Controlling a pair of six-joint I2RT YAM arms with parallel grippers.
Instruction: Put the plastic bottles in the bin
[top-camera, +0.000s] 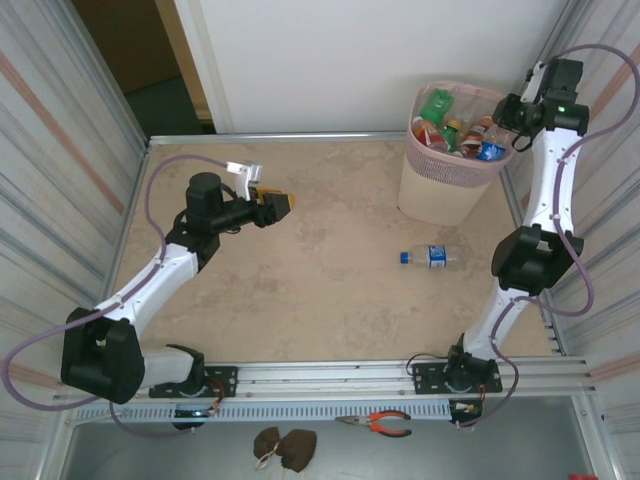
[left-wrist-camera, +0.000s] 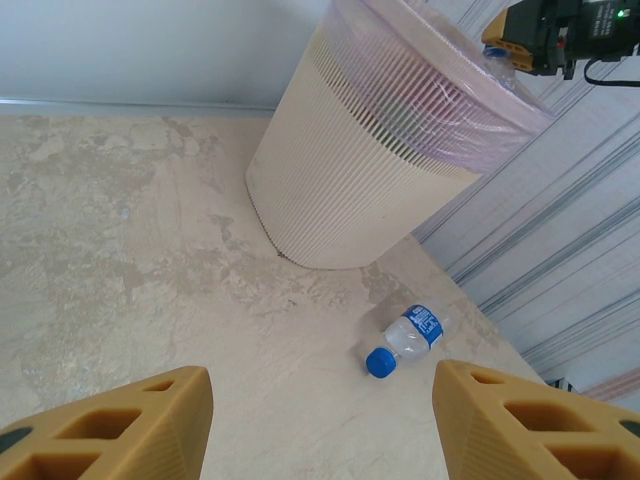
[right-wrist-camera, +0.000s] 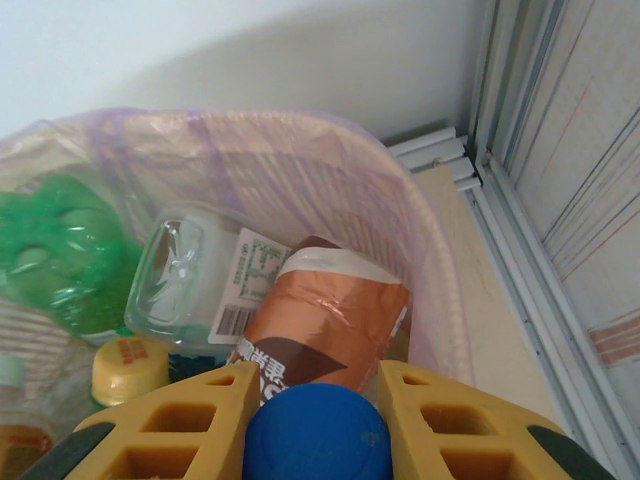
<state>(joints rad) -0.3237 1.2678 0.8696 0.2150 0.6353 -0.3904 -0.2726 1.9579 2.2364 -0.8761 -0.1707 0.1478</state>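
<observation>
Marbled tabletop (top-camera: 300, 300) bears one bottle (top-camera: 432, 257) lying crosswise, cap (top-camera: 404, 257) pointing left

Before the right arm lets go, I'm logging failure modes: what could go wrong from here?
The bin looks well filled, so the blue-capped bottle in the right claw could bounce out. The loose bottle lies on its side on the table and may roll when grabbed.
</observation>
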